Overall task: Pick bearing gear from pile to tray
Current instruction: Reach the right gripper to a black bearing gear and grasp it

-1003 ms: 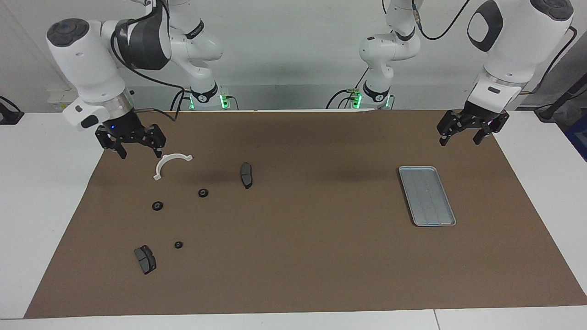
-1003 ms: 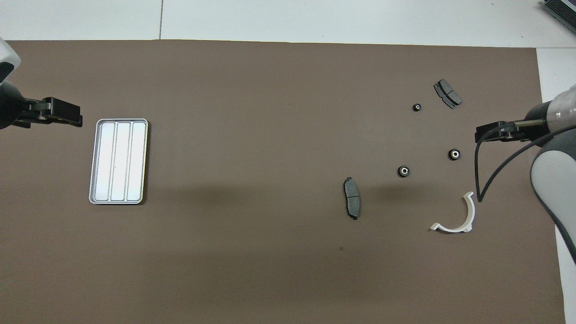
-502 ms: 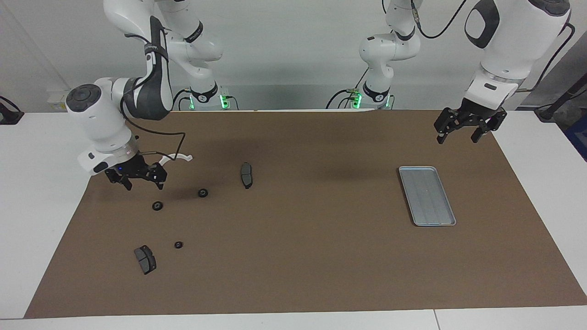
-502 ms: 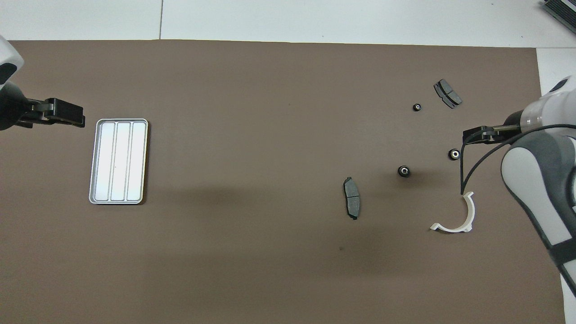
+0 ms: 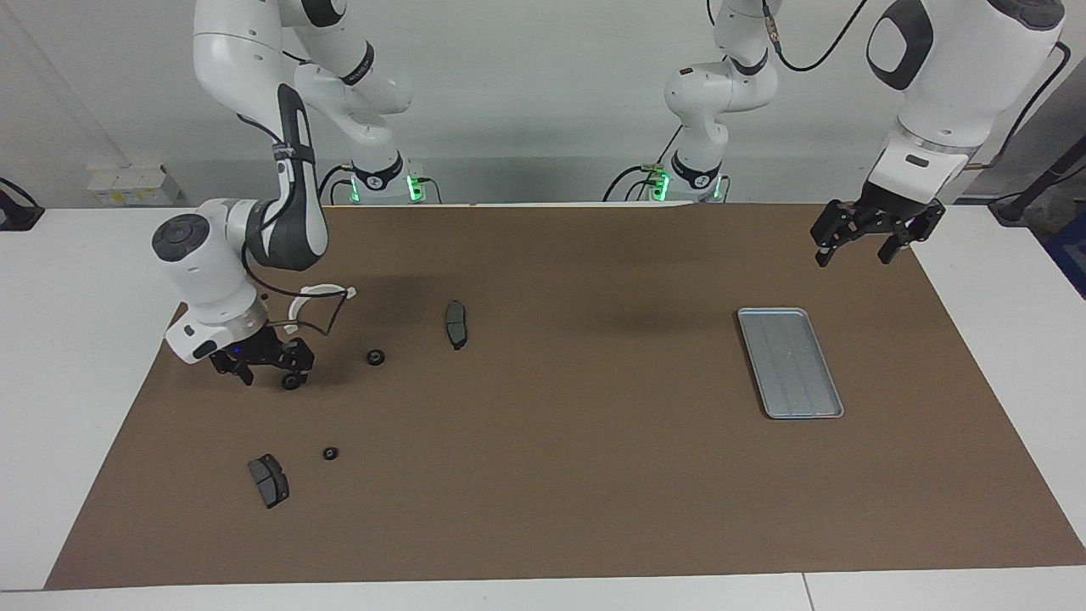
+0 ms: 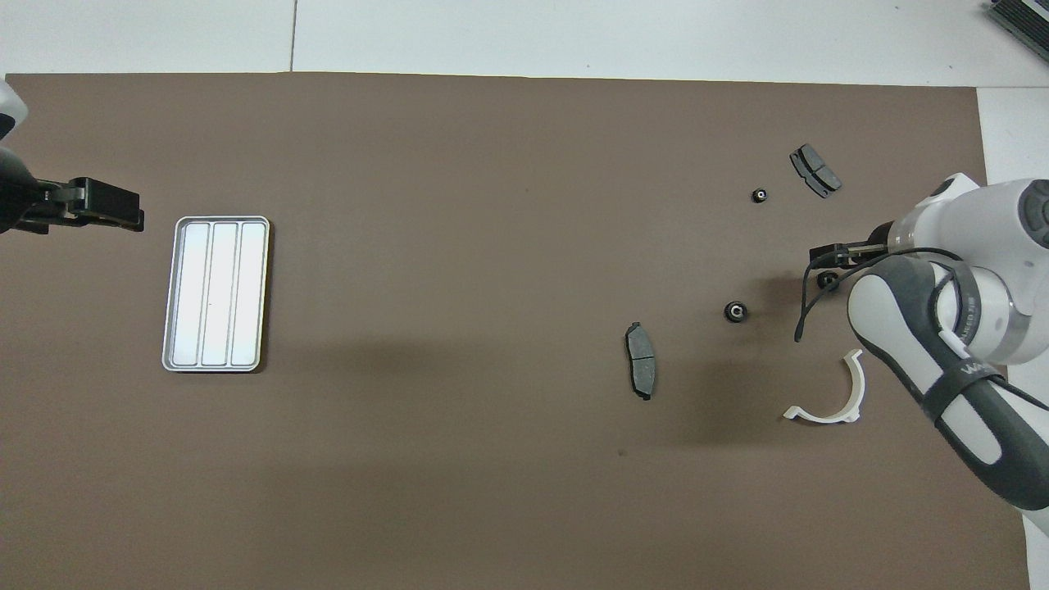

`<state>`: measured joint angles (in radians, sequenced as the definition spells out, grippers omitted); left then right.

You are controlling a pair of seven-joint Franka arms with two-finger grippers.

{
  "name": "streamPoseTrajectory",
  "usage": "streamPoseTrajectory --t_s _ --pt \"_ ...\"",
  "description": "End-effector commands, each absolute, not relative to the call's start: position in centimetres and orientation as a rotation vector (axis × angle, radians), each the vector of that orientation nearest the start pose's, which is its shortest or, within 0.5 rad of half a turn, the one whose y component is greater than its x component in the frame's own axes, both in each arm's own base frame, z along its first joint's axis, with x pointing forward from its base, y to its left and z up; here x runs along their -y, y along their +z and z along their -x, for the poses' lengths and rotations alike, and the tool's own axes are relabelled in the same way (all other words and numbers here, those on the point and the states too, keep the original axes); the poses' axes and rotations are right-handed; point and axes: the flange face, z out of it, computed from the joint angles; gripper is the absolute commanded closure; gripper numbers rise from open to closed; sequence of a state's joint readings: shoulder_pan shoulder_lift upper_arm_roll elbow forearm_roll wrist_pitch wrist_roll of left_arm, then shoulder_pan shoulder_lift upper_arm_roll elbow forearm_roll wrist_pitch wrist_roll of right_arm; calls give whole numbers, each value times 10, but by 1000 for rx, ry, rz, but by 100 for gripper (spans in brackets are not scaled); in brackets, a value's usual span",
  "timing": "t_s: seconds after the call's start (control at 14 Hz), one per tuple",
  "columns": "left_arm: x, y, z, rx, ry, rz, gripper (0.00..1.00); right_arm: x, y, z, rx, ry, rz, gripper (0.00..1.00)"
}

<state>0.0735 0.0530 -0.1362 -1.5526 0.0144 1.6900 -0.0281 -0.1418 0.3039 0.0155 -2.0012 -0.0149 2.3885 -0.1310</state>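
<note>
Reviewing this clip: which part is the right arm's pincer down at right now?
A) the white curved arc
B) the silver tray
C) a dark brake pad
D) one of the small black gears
D: the right pincer, open, sits low right at a small black gear, apart from the white arc and both brake pads.

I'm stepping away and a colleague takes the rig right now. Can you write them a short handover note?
Right end effector: open, low over the mat, right beside one bearing gear; nothing gripped.
Left end effector: open, empty, waiting above the mat near the tray.
Two other gears, two brake pads and the white arc lie at the right arm's end.
Done: nothing in the tray.
Left: grasp a gear and carry it to the tray.
</note>
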Motion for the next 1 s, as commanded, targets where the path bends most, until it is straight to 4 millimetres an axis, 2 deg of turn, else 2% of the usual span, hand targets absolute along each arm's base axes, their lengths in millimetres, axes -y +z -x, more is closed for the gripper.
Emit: streamPoseTrajectory --t_s 0.0,0.21,0.5,0.64,0.72,0.79,0.93 --pt "29 617 -573 -56 -116 3135 0 80 298 -601 52 -156 3149 5" --pt "29 616 -573 -56 -114 3135 0 79 291 -594 57 -139 3149 16" --pt "29 616 -573 -56 -114 3135 0 77 285 -586 55 -108 3147 36" --pt "28 616 -573 -54 -114 3135 0 78 285 -586 58 -96 3146 59" --pt "29 617 -572 -56 -116 3135 0 78 287 -587 53 -101 3146 75" --pt "29 617 -572 -56 -116 3135 0 77 289 -589 55 -108 3147 96" --pt "28 617 -572 -54 -116 3135 0 75 303 -591 51 -142 3148 100"
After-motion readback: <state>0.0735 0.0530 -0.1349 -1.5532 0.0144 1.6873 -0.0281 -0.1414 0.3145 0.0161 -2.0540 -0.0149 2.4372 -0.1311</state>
